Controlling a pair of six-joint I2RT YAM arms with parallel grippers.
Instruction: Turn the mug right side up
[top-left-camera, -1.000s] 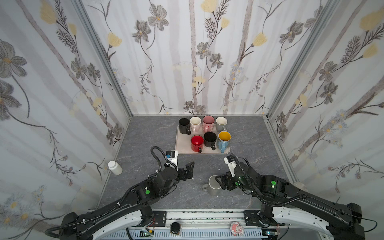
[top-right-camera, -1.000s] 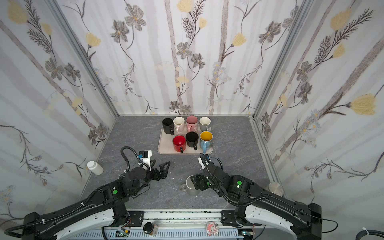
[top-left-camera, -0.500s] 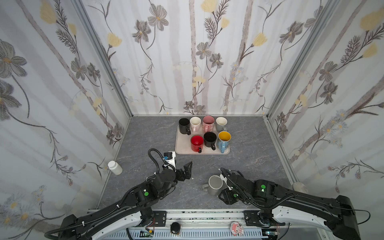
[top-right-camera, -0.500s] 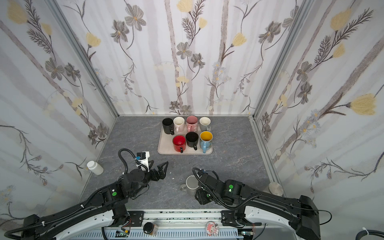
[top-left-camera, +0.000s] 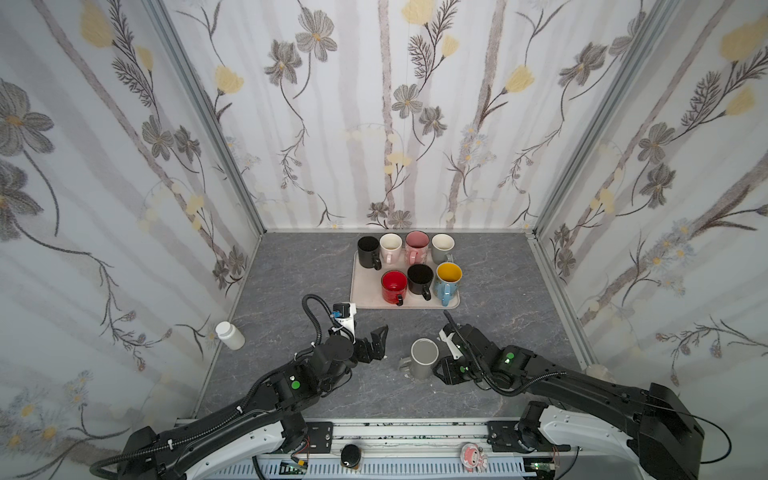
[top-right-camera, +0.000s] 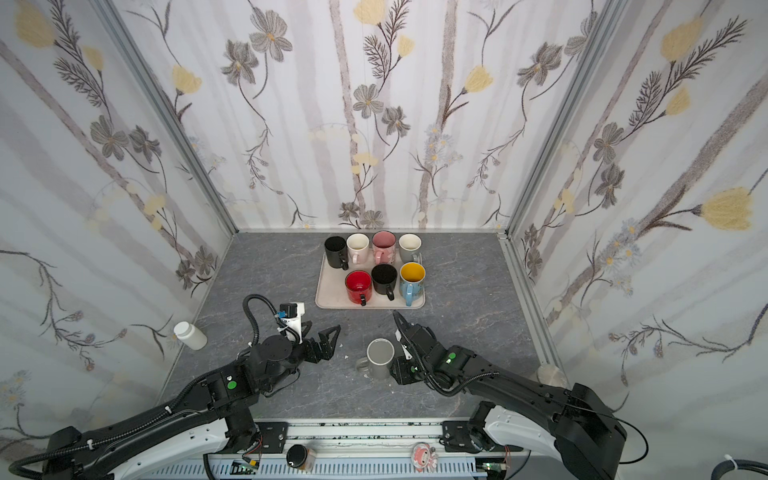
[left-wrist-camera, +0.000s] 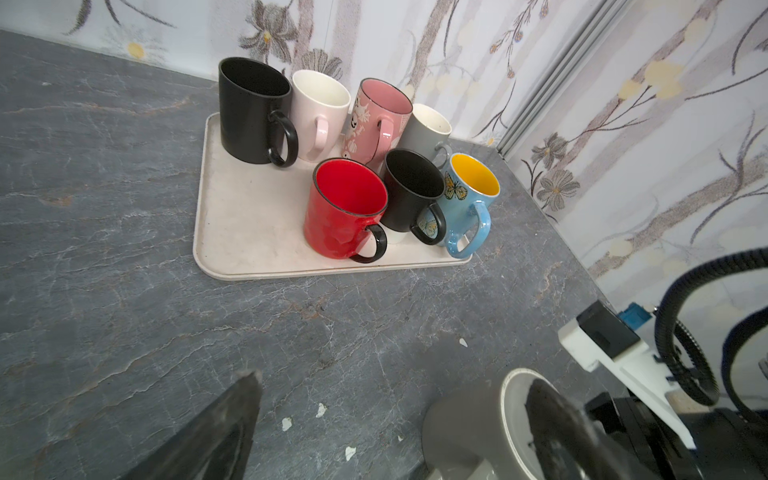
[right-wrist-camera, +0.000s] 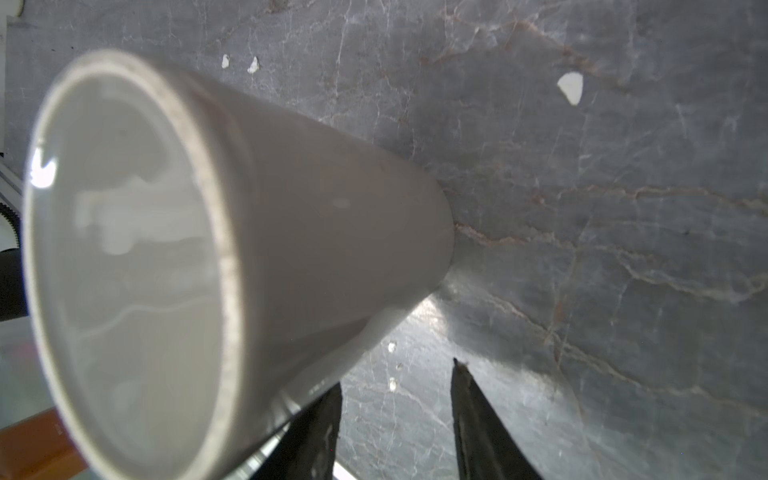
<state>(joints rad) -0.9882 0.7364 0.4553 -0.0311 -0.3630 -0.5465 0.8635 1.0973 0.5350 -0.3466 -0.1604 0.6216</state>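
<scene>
The grey mug (top-left-camera: 424, 358) (top-right-camera: 380, 358) stands upside down on the table, base up, with its handle toward the left arm. My right gripper (top-left-camera: 443, 371) (top-right-camera: 397, 370) sits low against the mug's right side. In the right wrist view the right gripper (right-wrist-camera: 395, 409) has only bare table between its two fingers, and one finger (right-wrist-camera: 316, 432) lies beside the mug (right-wrist-camera: 311, 228). My left gripper (top-left-camera: 375, 344) (top-right-camera: 322, 341) hangs open a short way left of the mug, not touching it. In the left wrist view the left gripper (left-wrist-camera: 390, 419) spans bare table, with the mug (left-wrist-camera: 469, 424) partly behind one finger.
A beige tray (top-left-camera: 365, 296) (top-right-camera: 328, 296) (left-wrist-camera: 241, 216) with several upright mugs sits toward the back wall. A white bottle (top-left-camera: 230, 336) (top-right-camera: 190, 336) lies at the left wall. Small white chips dot the table between the grippers.
My right arm has dropped lower beside the mug, and its jaws have narrowed. The mug has shifted a little toward the back and slightly left, and the left gripper has barely shifted.
</scene>
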